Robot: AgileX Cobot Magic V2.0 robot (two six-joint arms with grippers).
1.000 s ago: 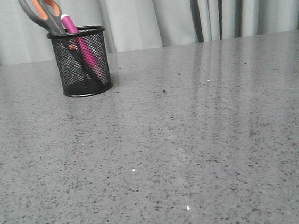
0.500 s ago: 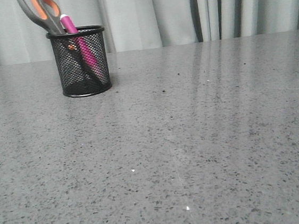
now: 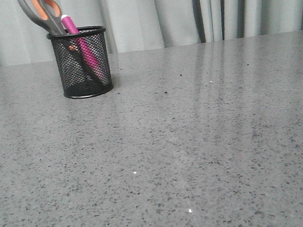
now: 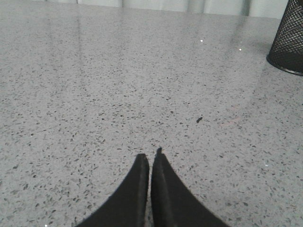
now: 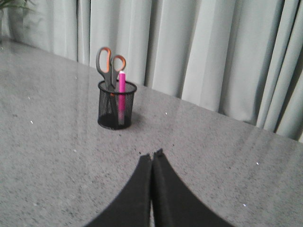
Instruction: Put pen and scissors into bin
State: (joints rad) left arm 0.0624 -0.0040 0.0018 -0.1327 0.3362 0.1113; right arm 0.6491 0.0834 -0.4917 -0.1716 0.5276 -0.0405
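Nothing much has shifted since a second ago, except the mesh bin sits a hair further left in the front view than it did; probably the camera, not the cup. Pen and scissors are both standing in it already, handles up and leaning left, pink barrel resting against the rim just beside the orange-lined loops. So I'd call the job done, nothing left to pick off the grey speckled worktop.

Both arms are pulled back and out of the front view. Left claw is pinched together with nothing in it, hovering low over bare worktop, and the bin's base only pokes into the corner of that wrist view, off to the side. Right claw is pressed together too, also empty, and looks straight at the bin, well apart from it. Left looks the nearer arm, I'd guess. If anything needed a nudge, the approach would be from above, down along those upright handles.
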